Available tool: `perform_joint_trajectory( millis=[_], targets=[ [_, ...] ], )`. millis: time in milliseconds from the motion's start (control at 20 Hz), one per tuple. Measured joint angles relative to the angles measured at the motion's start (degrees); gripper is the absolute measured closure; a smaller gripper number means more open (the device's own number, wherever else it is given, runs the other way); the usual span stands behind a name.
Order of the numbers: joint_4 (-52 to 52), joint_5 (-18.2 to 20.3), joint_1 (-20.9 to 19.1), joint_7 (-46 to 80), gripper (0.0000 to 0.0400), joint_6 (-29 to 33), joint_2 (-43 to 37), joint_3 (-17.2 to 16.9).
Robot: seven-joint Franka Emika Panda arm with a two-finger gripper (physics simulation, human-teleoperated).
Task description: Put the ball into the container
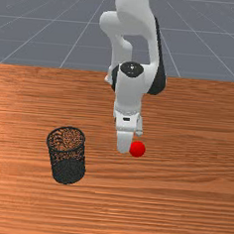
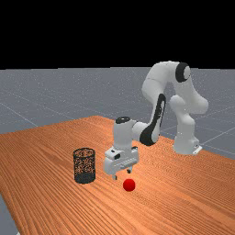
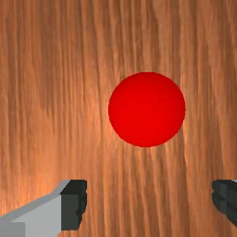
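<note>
To the front view's right of the black mesh bin (image 1: 68, 173), well apart from it, the ball (image 1: 137, 149) rests on the desk (image 1: 182, 203). The pincer (image 2: 122, 174) hangs spread above, slightly on the ball's bin side; I'd expect it to shift away from the bin, then down. The ball looks plain, glossless red, evenly round, with no long axis.

Red ball (image 1: 137, 149), upright black mesh container (image 1: 68, 171)
In my front view, the container stood at the ball's nine o'clock, well apart.
</note>
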Motion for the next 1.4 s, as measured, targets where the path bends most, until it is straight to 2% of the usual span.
perform_joint_trajectory(
  millis=[300,500,600,850,1150,1400],
  targets=[
    [0.84,0.7,-0.67,-0.95,0.0,1.82,2.84,0.82],
    [1.23,0.23,1.78,2.77,0.0,1.58,3.06,0.05],
    [0.08,-0.13,2.23,2.45,0.0,3.49,2.47,0.24],
    [1.82,0.01,2.1,2.24,0.0,-0.11,2.26,0.42],
    [1.79,0.02,3.7,4.69,0.0,0.57,2.36,0.3],
    [3.61,0.01,3.53,3.99,0.0,0.39,5.05,0.61]
  ],
)
